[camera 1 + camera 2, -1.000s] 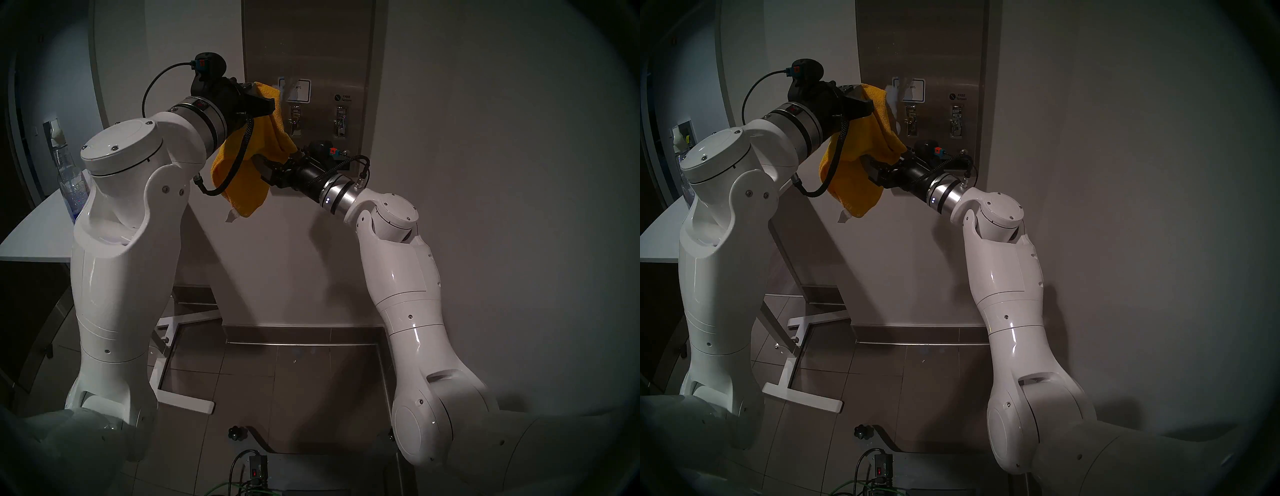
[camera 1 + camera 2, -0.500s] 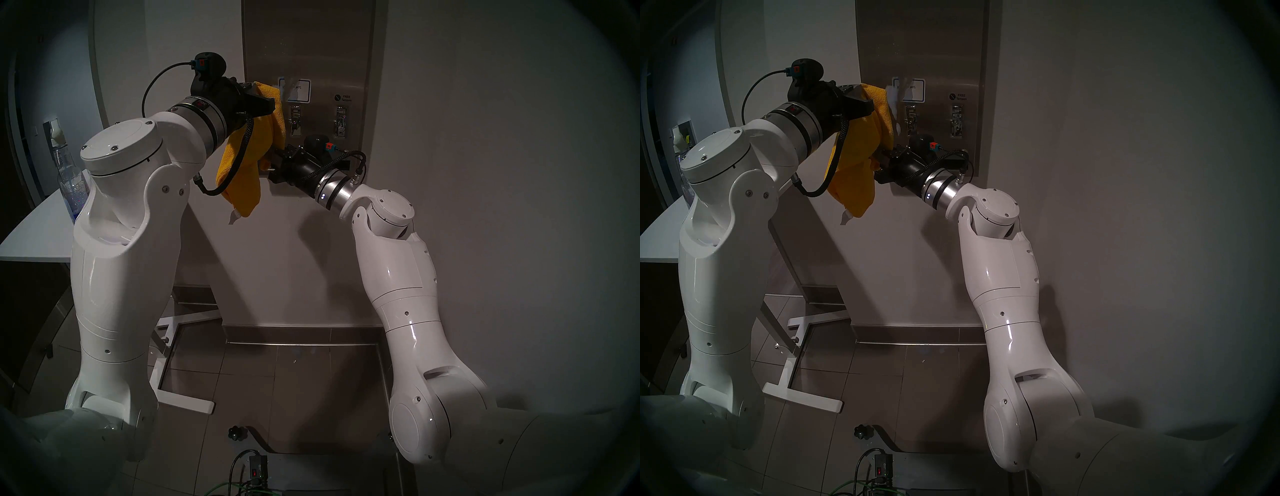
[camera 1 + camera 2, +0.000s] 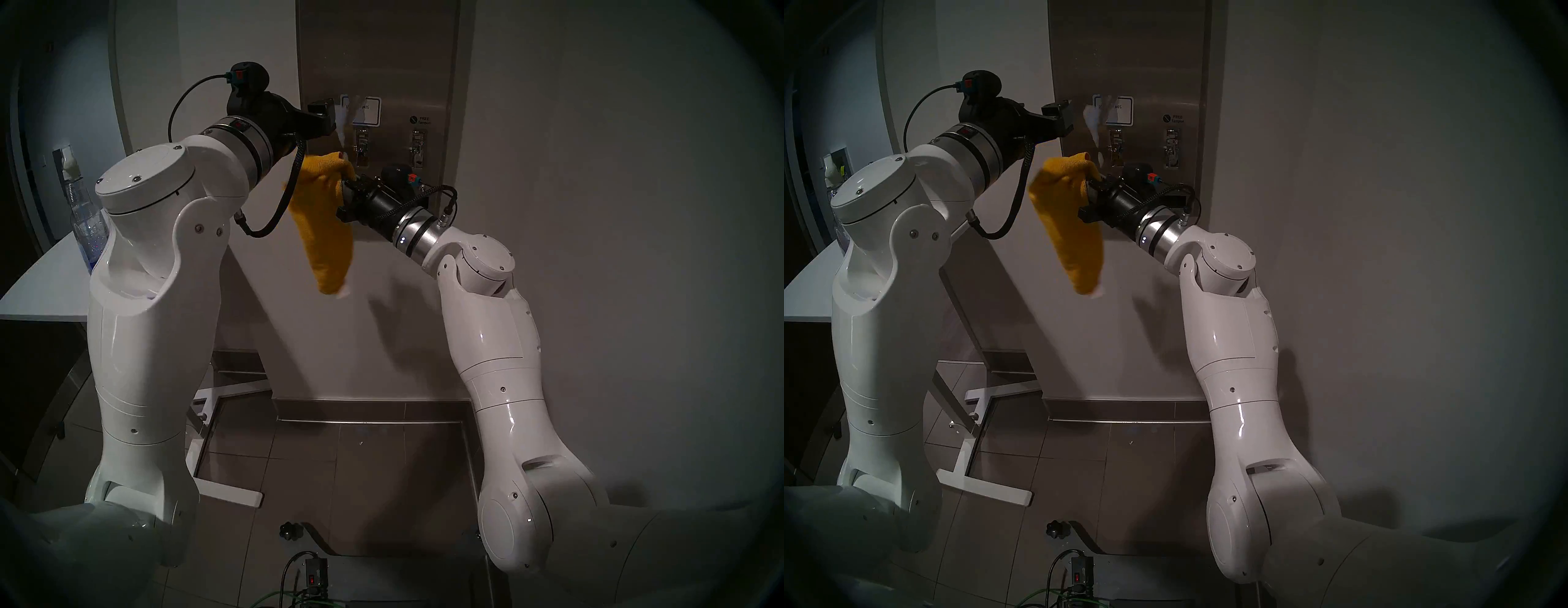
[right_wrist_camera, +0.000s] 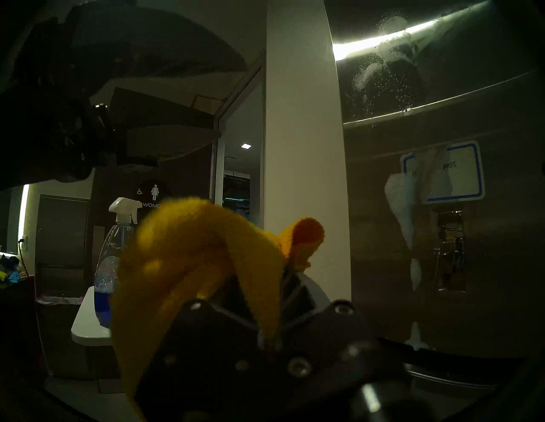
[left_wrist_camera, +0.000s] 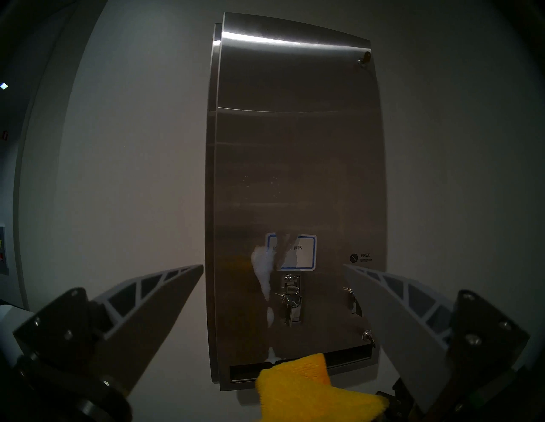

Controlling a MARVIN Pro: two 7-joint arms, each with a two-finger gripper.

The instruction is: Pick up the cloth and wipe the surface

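My right gripper (image 3: 344,191) clamped the yellow cloth (image 3: 324,225) at centre frame; my left gripper (image 5: 272,266) gaped wide, empty, before the foam-streaked dispenser front (image 5: 295,165).

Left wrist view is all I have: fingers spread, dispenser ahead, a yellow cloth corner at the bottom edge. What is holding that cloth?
Observer: The right gripper is shut on the cloth; most of the cloth hangs below it.
Operator: Where is the cleaner?
Observer: A spray bottle stands on the white table, on the robot's left, outside the left arm.
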